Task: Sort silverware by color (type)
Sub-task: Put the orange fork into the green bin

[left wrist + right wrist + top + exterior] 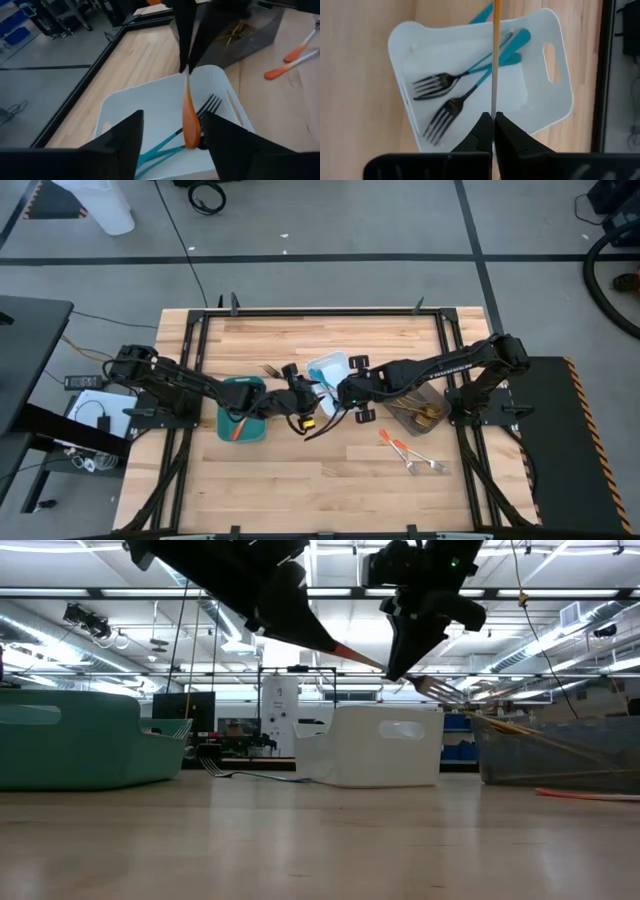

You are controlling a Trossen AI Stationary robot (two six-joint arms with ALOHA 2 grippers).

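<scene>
The desk (pixel 330 490) is pale wood planks framed in black rail, standing on a grey floor crossed by dark tape lines; across the desk the low view looks into a workshop hall with strip lights and shelving. Three trays sit in a row: a teal tray (pixel 243 420) at the left, a white tray (pixel 328 370) in the middle and a grey-brown tray (pixel 420 408) at the right. The right hand (pixel 493 131) hangs above the white tray, its fingers pinched tight on the shaft of an orange-handled utensil (pixel 190 120), whose handle end hangs between the half-open fingers of the left hand (pixel 170 140). In the white tray lie three blue-handled forks (pixel 465 90). One orange-handled piece (pixel 237 427) lies in the teal tray. Several gold pieces (pixel 425 417) are heaped in the grey-brown tray; I cannot count them. Two more orange-handled forks (pixel 405 452) lie on the bare wood, near and right of centre. A single fork (pixel 271 370) rests on the wood between the teal and white trays.
</scene>
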